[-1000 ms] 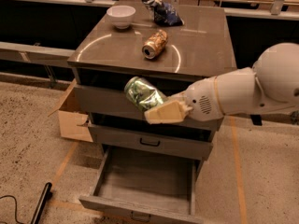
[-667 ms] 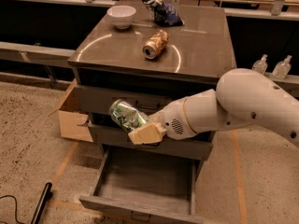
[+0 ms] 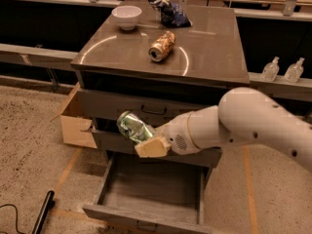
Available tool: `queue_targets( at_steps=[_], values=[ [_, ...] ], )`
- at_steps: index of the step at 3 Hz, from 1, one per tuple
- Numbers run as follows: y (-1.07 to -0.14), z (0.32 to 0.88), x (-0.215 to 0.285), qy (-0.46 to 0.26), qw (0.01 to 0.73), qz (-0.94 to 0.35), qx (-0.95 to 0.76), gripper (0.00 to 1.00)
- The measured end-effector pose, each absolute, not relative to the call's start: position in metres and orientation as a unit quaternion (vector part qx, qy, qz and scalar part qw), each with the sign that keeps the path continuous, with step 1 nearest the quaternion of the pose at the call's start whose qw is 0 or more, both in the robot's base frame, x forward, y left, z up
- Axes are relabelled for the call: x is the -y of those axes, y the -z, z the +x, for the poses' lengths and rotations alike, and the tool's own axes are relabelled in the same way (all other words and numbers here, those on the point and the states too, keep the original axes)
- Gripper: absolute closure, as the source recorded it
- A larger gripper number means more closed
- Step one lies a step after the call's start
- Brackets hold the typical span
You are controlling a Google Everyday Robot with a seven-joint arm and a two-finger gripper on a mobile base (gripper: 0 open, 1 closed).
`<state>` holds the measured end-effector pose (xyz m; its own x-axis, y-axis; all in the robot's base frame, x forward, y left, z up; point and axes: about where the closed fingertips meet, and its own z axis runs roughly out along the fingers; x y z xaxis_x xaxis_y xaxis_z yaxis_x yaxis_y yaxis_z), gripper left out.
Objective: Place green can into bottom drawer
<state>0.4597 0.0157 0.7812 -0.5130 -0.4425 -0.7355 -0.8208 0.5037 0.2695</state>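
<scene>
So the gripper (image 3: 149, 146) is hanging in front of the cabinet, level with the middle drawer (image 3: 111, 141), and its tan fingers are closed tight on the green can (image 3: 132, 127). The can is tilted, sticking out toward 10 o'clock from the fingers, silver end up and left. The fat white arm (image 3: 243, 121) runs off toward 3 o'clock and covers the right part of the middle drawer front.

At 6 o'clock from the gripper the bottom drawer (image 3: 141, 217) is pulled out, and the inside is bare grey as far as I can see. The can is in the air above the drawer's back end, not touching it. Nothing sits between the can and the drawer.

Top drawer (image 3: 153, 112) at 12 o'clock is shut, dark handle showing. Further up on the cabinet top (image 3: 214, 48) an orange-gold can (image 3: 162, 46) lies on its side, with a white bowl (image 3: 126, 16) around 11 o'clock and a dark crumpled bag (image 3: 171, 12) beside it at the back edge.

At 9 o'clock a cardboard box (image 3: 75, 123) sits on the floor against the cabinet's side. Two clear bottles (image 3: 282, 69) stand on a ledge at 2 o'clock. A black stick-like thing (image 3: 43, 212) lies on the floor at 8 o'clock, well apart from the drawer.
</scene>
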Motion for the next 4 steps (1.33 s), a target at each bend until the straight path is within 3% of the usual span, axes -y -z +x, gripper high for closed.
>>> queue_targets(
  at_steps=[2,4],
  values=[
    [-0.636,0.45,-0.029,-0.259,0.285,-0.383,-0.839,1.0],
    [-0.511,0.493,-0.017,-0.21,0.273,-0.337,-0.876,1.0]
  ],
)
